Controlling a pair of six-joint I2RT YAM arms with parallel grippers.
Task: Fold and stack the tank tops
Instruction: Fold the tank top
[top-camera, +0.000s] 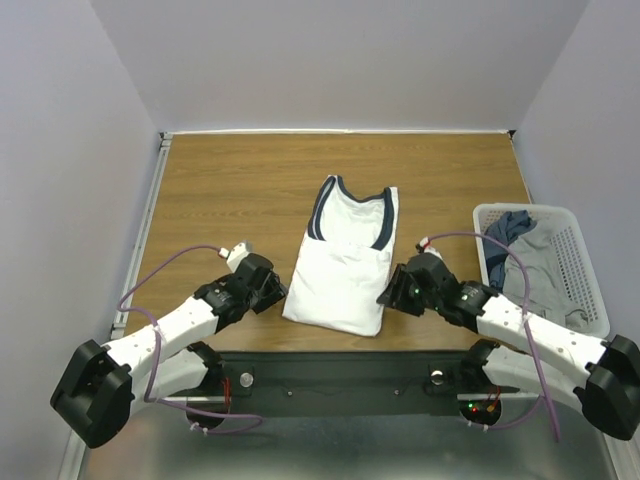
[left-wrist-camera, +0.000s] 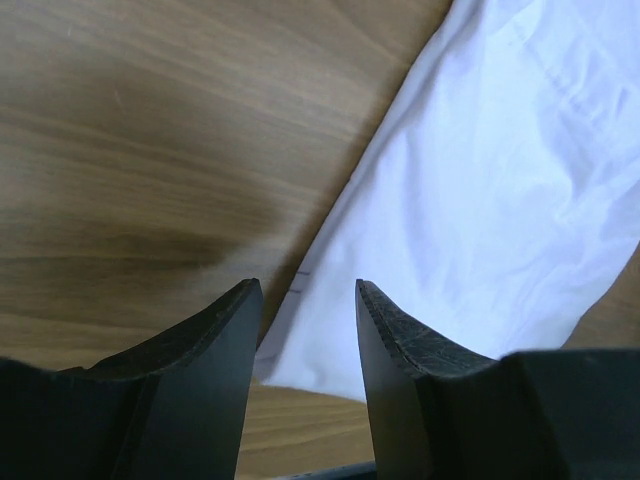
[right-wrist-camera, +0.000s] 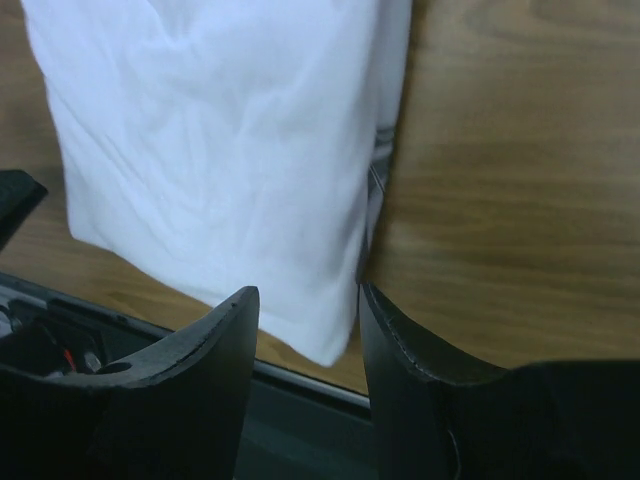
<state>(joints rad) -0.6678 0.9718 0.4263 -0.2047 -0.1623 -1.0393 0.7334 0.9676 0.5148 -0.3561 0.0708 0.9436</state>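
Note:
A white tank top (top-camera: 345, 260) with navy-edged neck and armholes lies folded lengthwise in the middle of the wooden table, neck away from me. My left gripper (top-camera: 272, 290) is low at its near left corner. In the left wrist view its jaws (left-wrist-camera: 308, 290) stand open, and the white cloth (left-wrist-camera: 500, 180) shows through the gap, not pinched. My right gripper (top-camera: 392, 290) is at the near right corner. The right wrist view shows it (right-wrist-camera: 308, 295) open too, with the tank top's (right-wrist-camera: 220, 150) corner lying between and beyond its fingers. More tank tops, one grey (top-camera: 535, 265) and one dark blue (top-camera: 508, 228), lie in the basket.
A white plastic mesh basket (top-camera: 578, 245) stands at the table's right edge, just behind my right arm. The table's near edge and the black rail (right-wrist-camera: 300, 385) run right below the folded top's hem. Bare wood lies to the left and behind the top.

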